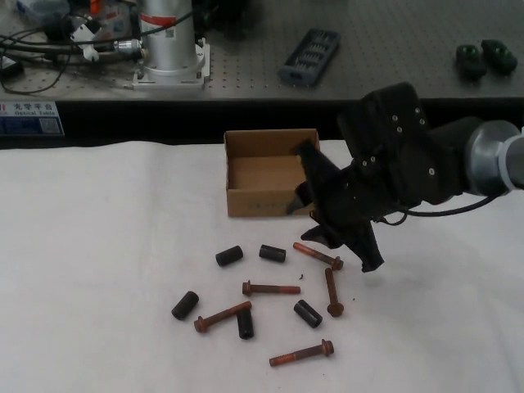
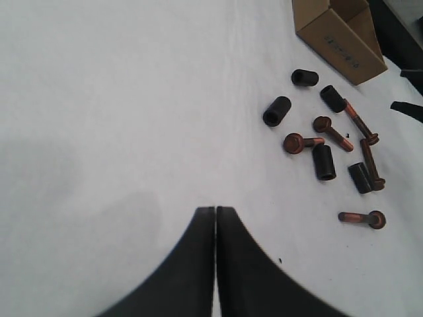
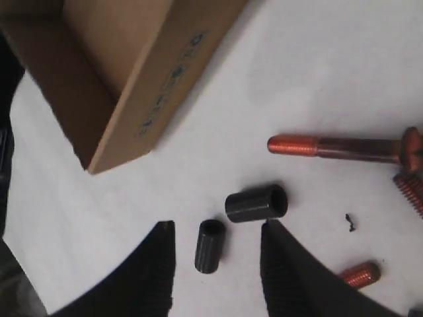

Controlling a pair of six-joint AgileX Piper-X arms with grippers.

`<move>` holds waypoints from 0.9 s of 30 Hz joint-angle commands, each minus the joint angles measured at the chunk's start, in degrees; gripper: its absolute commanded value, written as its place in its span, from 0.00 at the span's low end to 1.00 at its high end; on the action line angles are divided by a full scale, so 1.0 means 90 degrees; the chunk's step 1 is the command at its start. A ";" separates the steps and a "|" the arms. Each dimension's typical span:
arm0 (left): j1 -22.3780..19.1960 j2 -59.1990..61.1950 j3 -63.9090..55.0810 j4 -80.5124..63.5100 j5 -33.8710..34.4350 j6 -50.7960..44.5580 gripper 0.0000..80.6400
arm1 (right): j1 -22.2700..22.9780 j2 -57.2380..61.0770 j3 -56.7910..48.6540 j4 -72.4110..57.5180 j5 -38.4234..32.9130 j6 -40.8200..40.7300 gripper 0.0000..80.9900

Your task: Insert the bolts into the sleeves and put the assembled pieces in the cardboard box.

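Front right corner of cardboard box [image 1: 264,176] behind right arm [image 1: 409,164]; one bolt [image 3: 360,272] partly behind right tool [image 3: 217,226]

White cloth [image 1: 98,246] covered the bench, w/ soft creases and faint grey shadows; light was even and diffuse. Behind the cloth ran a dark strip [image 1: 164,123] w/ a blue-and-white label [image 1: 31,119] at far left. Beyond that sat a grey perforated table [image 1: 393,57], holes in a regular grid. On it: silver metal column [image 1: 168,37] on a base plate, tangle of cables [image 1: 37,39] at left, dark ribbed tray [image 1: 309,56] approx. mid, two dark green objs [image 1: 498,56] far right.
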 commanded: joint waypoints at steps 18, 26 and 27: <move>0.0013 0.0000 -0.0065 0.0012 -0.0018 0.0033 0.01 | -0.0047 0.0561 -0.0083 0.0244 0.0298 0.2650 0.40; 0.0013 0.0000 -0.0065 0.0012 -0.0018 0.0033 0.01 | -0.0080 0.0727 -0.0083 0.0162 0.0366 0.2760 0.39; 0.0013 0.0000 -0.0065 0.0012 -0.0018 0.0033 0.01 | -0.0080 0.0746 -0.0083 0.0159 0.0366 0.2760 0.38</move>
